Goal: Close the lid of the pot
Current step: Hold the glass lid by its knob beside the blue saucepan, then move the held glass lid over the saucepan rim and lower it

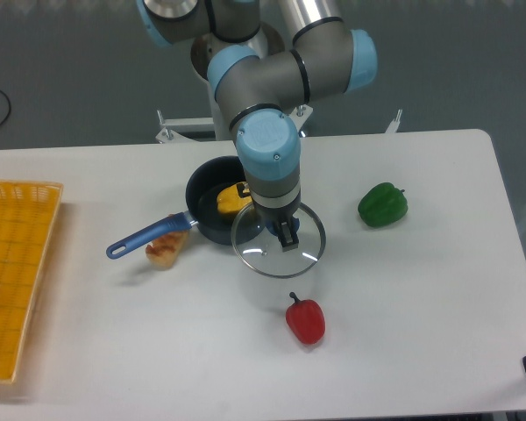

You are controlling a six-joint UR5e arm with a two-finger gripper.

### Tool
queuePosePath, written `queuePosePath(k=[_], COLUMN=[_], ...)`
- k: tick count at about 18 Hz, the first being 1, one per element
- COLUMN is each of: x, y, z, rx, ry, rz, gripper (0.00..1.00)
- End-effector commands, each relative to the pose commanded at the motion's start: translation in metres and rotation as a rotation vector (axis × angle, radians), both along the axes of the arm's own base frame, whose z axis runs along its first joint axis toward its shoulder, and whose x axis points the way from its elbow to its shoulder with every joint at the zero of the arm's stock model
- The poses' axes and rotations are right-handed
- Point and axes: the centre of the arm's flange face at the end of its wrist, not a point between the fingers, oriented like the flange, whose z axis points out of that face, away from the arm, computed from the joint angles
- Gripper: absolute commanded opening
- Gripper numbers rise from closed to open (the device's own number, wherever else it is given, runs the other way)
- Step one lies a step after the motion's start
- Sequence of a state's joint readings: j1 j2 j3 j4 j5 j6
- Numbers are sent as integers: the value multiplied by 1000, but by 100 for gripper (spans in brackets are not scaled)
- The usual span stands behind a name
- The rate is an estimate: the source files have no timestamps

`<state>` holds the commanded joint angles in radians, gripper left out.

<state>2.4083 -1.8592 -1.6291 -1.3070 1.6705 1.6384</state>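
The pot is a small dark saucepan with a long blue handle pointing to the lower left, and something yellow lies inside it. The lid, a clear glass disc with a silver rim, sits just right of and in front of the pot, overlapping its near rim. My gripper points down over the lid's centre, its dark fingers closed around the knob. The knob itself is hidden by the fingers.
A green pepper lies to the right, a red pepper in front of the lid. A piece of bread-like food rests under the pot's handle. A yellow basket fills the left edge.
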Motion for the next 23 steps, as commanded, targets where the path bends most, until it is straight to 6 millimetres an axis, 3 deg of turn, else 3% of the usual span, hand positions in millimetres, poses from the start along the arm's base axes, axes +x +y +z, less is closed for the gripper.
queuePosePath(k=[11, 13, 16, 20, 23], x=[3, 3, 10, 15, 29], y=[-7, -6, 1, 2, 7], z=[-12, -5, 0, -3, -11], rx=[-86, -77, -69, -80, -104], ry=[46, 50, 55, 55, 46], rz=[-17, -14, -24, -27, -46], gripper=[58, 58, 58, 58, 58])
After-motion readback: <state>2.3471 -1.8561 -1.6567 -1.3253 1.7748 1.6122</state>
